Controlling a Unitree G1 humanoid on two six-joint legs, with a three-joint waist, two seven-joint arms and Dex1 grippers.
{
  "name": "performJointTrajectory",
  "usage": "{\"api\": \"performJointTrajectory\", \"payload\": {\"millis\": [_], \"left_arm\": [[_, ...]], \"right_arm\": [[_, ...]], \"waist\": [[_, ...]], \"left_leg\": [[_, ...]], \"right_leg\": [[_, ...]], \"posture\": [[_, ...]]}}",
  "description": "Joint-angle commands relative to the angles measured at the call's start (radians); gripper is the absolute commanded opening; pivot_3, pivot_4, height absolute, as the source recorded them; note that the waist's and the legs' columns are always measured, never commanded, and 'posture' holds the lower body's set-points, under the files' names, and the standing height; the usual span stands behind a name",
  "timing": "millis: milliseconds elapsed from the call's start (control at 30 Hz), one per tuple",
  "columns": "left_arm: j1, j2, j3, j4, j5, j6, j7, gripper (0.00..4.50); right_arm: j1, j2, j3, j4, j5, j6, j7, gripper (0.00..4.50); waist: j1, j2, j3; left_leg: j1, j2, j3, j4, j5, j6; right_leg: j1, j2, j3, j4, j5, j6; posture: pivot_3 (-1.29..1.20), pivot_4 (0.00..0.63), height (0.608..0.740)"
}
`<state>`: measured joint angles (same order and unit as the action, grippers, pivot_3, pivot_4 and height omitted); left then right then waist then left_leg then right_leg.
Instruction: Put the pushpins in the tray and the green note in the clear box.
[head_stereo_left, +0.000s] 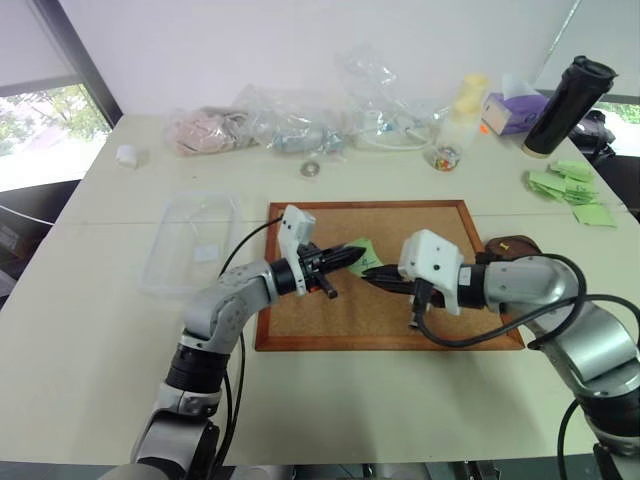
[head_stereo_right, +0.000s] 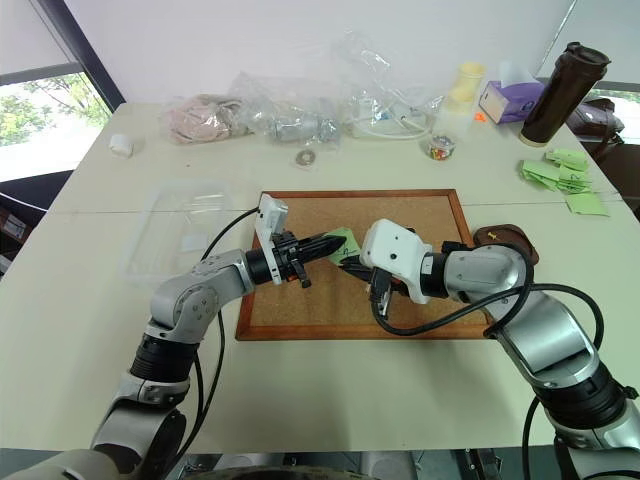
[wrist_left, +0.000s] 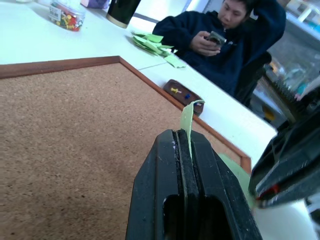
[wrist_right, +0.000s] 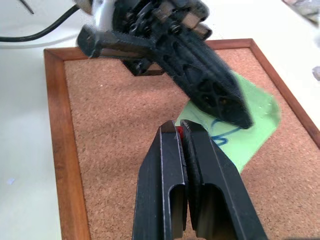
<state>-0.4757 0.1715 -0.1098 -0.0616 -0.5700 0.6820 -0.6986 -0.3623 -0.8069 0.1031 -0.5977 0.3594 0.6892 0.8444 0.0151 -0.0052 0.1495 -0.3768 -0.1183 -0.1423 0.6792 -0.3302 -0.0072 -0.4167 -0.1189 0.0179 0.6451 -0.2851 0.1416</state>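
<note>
The green note (head_stereo_left: 364, 248) with a blue scribble is lifted over the cork board (head_stereo_left: 330, 320), one edge (wrist_left: 187, 117) pinched in my shut left gripper (head_stereo_left: 352, 258). My right gripper (wrist_right: 178, 129) faces it tip to tip and is shut empty. The dark brown tray (head_stereo_left: 512, 246) sits just off the board's right edge, and in the left wrist view the tray (wrist_left: 186, 100) holds a yellow pin and a blue pin. The clear box (head_stereo_left: 190, 240) lies left of the board.
Along the table's far side lie clear plastic bags (head_stereo_left: 300, 120), a round pot of coloured pins (head_stereo_left: 446, 156), a purple tissue box (head_stereo_left: 512, 108) and a black tumbler (head_stereo_left: 570, 105). Plain green slips (head_stereo_left: 570, 188) are heaped at the right. A seated person (wrist_left: 225, 45) is beyond the right edge.
</note>
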Motion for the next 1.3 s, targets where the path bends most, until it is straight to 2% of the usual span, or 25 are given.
{"api": "performJointTrajectory", "payload": {"millis": [33,167,367,500,600,833,1133,1233,1300], "left_arm": [[0.004,0.021,-0.001,-0.002,0.04,-0.059,-0.009,0.07],[0.007,0.027,-0.001,0.013,0.056,-0.087,-0.012,0.07],[0.015,0.019,-0.002,0.016,0.07,-0.108,-0.003,0.07],[0.019,0.011,-0.001,0.001,0.066,-0.106,0.006,0.07],[0.03,0.008,-0.006,-0.018,0.062,-0.106,0.006,0.07],[0.042,0.005,-0.023,-0.031,0.075,-0.126,0.002,0.07],[0.046,0.002,-0.038,-0.051,0.087,-0.133,0.005,0.07],[0.053,0.006,-0.037,-0.062,0.086,-0.131,0.008,0.0],[0.059,0.009,-0.037,-0.069,0.086,-0.129,0.01,0.0]], "right_arm": [[-0.022,-0.004,-0.107,-0.023,0.054,0.036,-0.021,0.0],[-0.027,-0.01,-0.187,-0.026,0.117,0.097,-0.041,0.0],[-0.036,0.013,-0.398,0.069,0.23,0.195,-0.113,0.0],[0.005,0.012,-0.5,0.184,0.218,0.172,-0.158,0.0],[0.063,-0.005,-0.583,0.354,0.148,0.11,-0.205,0.0],[0.133,-0.005,-0.583,0.581,0.052,-0.01,-0.241,0.0],[0.059,0.042,-0.516,0.863,-0.019,-0.155,-0.267,0.0],[0.051,0.044,-0.512,0.872,-0.014,-0.16,-0.266,0.9],[0.048,0.044,-0.512,0.866,-0.013,-0.157,-0.269,1.86]], "waist": [[0.001,0.0,0.0],[0.0,0.0,0.0],[0.002,0.0,0.0],[0.004,0.0,0.0],[0.003,0.0,0.0],[-0.003,0.001,-0.001],[-0.001,0.002,-0.001],[-0.002,0.002,-0.001],[-0.002,0.002,-0.001]], "left_leg": [[0.0,0.0,0.0,0.0,0.0,0.0],[0.0,0.0,0.0,0.0,0.0,0.0],[0.0,0.0,0.0,0.0,0.0,0.0],[0.0,-0.001,0.0,0.0,0.0,0.0],[0.0,-0.001,0.0,0.0,0.0,0.0],[0.001,0.0,0.003,0.0,0.0,0.0],[0.001,0.0,0.004,0.001,0.0,0.0],[0.001,0.0,0.004,0.001,0.0,0.0],[0.001,0.0,0.004,0.001,0.0,0.0]], "right_leg": [[0.0,0.0,0.0,0.0,0.0,0.0],[0.0,0.0,0.0,0.0,0.0,0.0],[0.0,0.0,0.0,0.0,0.0,0.0],[0.001,0.0,0.0,0.0,0.0,0.0],[0.001,0.0,0.0,0.001,0.0,0.0],[-0.001,0.0,0.001,0.003,0.0,0.0],[0.0,0.0,0.002,0.003,0.0,0.0],[0.0,0.0,0.002,0.003,0.0,0.0],[0.0,0.0,0.002,0.003,0.0,0.0]], "posture": [[0.0,0.15,0.73],[0.0,0.15,0.73],[0.0,0.15,0.73],[0.0,0.15,0.73],[0.0,0.15,0.73],[0.0,0.15,0.73],[0.0,0.15,0.73],[0.0,0.15,0.73],[0.0,0.15,0.73]]}}
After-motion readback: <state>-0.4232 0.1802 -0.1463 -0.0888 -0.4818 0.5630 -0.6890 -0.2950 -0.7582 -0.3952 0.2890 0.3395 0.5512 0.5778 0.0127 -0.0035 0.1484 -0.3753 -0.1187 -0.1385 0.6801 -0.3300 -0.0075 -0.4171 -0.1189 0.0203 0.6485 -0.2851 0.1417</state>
